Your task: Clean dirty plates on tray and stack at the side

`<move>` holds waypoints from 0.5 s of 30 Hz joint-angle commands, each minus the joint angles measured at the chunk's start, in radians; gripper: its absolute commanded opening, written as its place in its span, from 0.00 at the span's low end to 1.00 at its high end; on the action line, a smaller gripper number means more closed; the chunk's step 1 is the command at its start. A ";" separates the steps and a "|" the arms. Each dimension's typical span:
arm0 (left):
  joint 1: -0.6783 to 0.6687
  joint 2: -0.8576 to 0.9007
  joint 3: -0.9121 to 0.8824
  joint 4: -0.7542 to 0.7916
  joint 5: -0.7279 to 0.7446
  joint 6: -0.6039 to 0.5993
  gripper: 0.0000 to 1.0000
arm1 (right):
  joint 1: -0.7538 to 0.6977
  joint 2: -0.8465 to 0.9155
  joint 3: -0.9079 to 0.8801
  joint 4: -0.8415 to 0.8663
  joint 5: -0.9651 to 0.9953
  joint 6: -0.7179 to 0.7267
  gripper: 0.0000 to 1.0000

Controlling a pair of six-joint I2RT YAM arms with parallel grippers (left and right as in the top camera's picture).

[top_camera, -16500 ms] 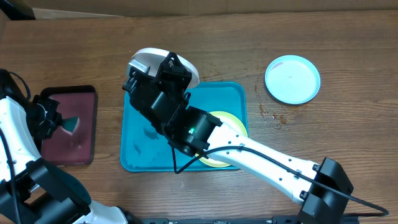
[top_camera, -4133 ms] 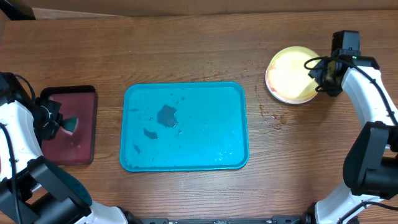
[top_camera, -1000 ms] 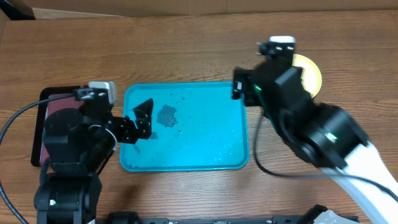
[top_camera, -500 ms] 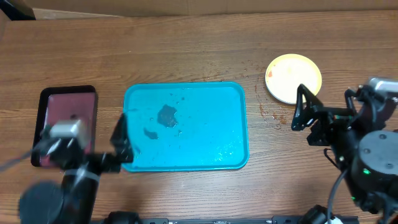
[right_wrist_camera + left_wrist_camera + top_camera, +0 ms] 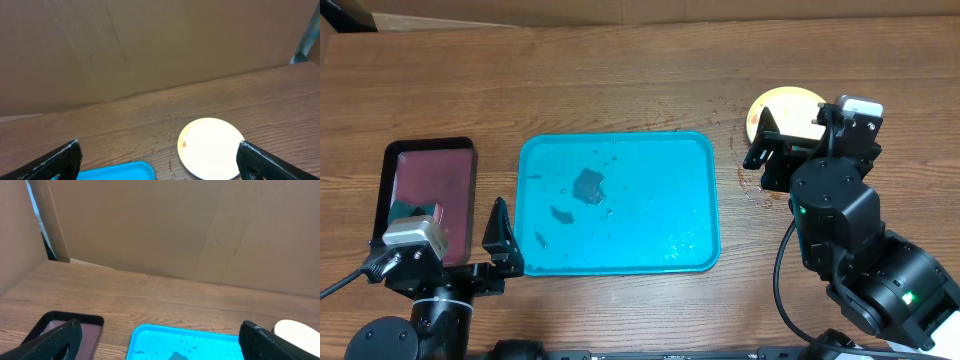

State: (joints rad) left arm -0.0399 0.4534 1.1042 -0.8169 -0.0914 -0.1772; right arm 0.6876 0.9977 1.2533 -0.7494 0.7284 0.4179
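The teal tray [image 5: 620,215] lies mid-table with no plates on it, only wet patches and dark smudges [image 5: 588,186]. At the far right, off the tray, a pale yellow plate [image 5: 786,104] rests on the wood, its near edge hidden by my right arm; I cannot tell what lies under it. It shows a small orange smear in the right wrist view [image 5: 210,147]. My right gripper [image 5: 810,135] [image 5: 160,161] stands open and empty just short of that plate. Open and empty too, my left gripper [image 5: 450,238] [image 5: 160,342] is by the tray's [image 5: 185,342] near-left corner.
A maroon tray with a black rim [image 5: 430,180] [image 5: 87,327] lies left of the teal tray, with a teal sponge [image 5: 417,209] at its near end. Cardboard walls [image 5: 165,225] close the far side. Small dark specks [image 5: 752,185] mark the wood between tray and plate.
Both arms have risen, the right one also moving to the right. The right arm then shifted up again, covering the plate's near edge. Both grippers have opened.
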 commanded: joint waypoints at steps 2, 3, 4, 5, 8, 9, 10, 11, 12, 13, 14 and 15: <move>-0.005 0.003 0.003 -0.003 -0.016 -0.010 1.00 | 0.000 -0.019 0.003 0.014 0.010 0.001 1.00; -0.005 0.003 0.003 -0.008 -0.016 -0.010 1.00 | 0.000 -0.028 0.003 0.017 -0.002 0.001 1.00; -0.005 0.003 0.003 -0.021 -0.016 -0.010 1.00 | 0.000 -0.039 0.003 0.021 -0.011 0.001 1.00; -0.005 0.003 0.003 -0.036 -0.016 -0.010 1.00 | 0.000 -0.053 0.003 0.023 -0.017 0.001 1.00; -0.005 0.003 0.003 -0.101 -0.016 -0.010 1.00 | 0.000 -0.101 0.003 0.014 -0.044 0.000 1.00; -0.005 0.003 0.003 -0.132 -0.016 -0.010 1.00 | 0.000 -0.123 0.003 0.004 -0.061 0.000 1.00; -0.005 0.003 0.003 -0.156 -0.016 -0.010 1.00 | 0.000 -0.138 0.003 -0.005 -0.075 0.000 1.00; -0.005 0.003 0.003 -0.186 -0.016 -0.010 1.00 | 0.000 -0.156 0.003 -0.016 -0.092 0.000 1.00; -0.005 0.003 0.003 -0.218 -0.016 -0.010 1.00 | 0.000 -0.173 0.003 -0.029 -0.109 0.000 1.00; -0.005 0.003 0.003 -0.256 -0.016 -0.010 1.00 | 0.000 -0.189 0.003 -0.043 -0.125 0.000 1.00; -0.005 0.003 0.003 -0.288 -0.016 -0.010 1.00 | 0.000 -0.204 0.003 -0.058 -0.135 0.001 1.00; -0.005 0.003 0.003 -0.321 -0.016 -0.010 1.00 | 0.000 -0.216 0.003 -0.071 -0.144 0.000 1.00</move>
State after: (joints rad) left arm -0.0399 0.4534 1.1042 -1.0996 -0.0952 -0.1802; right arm 0.6876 0.8162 1.2533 -0.8055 0.6376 0.4183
